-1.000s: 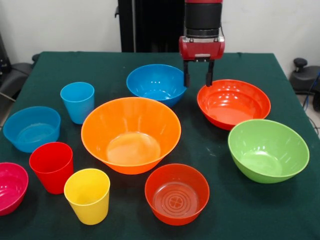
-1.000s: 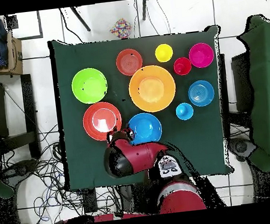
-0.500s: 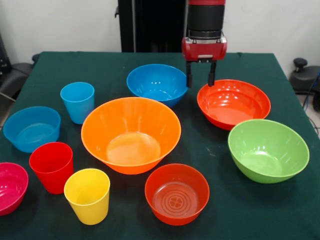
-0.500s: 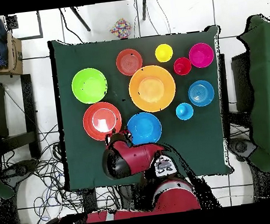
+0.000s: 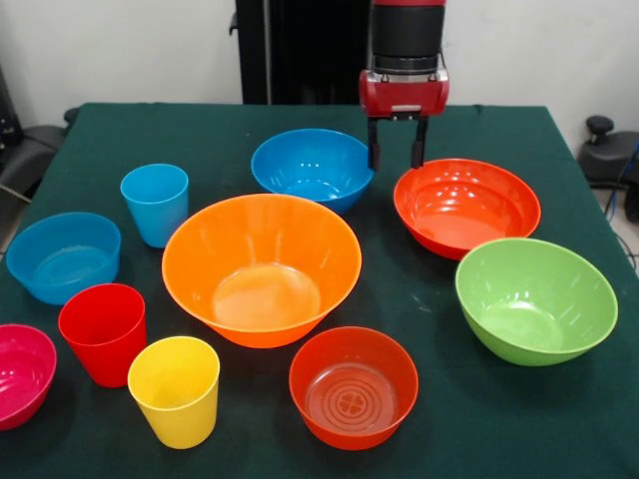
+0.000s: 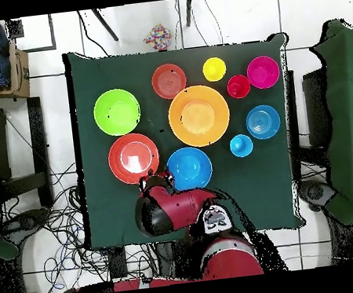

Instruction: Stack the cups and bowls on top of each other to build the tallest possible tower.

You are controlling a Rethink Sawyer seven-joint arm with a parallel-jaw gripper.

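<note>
The largest pale orange bowl [image 5: 262, 267] [image 6: 199, 115] sits alone mid-table with nothing stacked in it. Around it lie a blue bowl [image 5: 312, 167] [image 6: 189, 168], a big red-orange bowl [image 5: 466, 206] [image 6: 133, 158], a lime green bowl [image 5: 535, 298] [image 6: 116, 111], a small red-orange bowl [image 5: 352, 386] [image 6: 169, 81], a small light blue bowl [image 5: 63, 255] [image 6: 263, 121] and a magenta bowl [image 5: 22, 373] [image 6: 263, 72]. Light blue [image 5: 156, 203] [image 6: 241, 145], red [image 5: 103, 331] [image 6: 238, 86] and yellow [image 5: 175, 389] [image 6: 214, 69] cups stand upright. My gripper [image 5: 395, 157] hangs open and empty between the blue and big red-orange bowls.
The green cloth table [image 5: 439, 419] ends close in front of the yellow cup and small red-orange bowl. Other green-covered tables flank the table's sides. A box with cloth [image 6: 0, 62] sits off one corner, and cables [image 6: 47, 231] litter the floor by the base.
The gripper drifted slightly sideways and back over the gap between the blue and red-orange bowls, ending about as high as a second ago. No cup or bowl moved.
</note>
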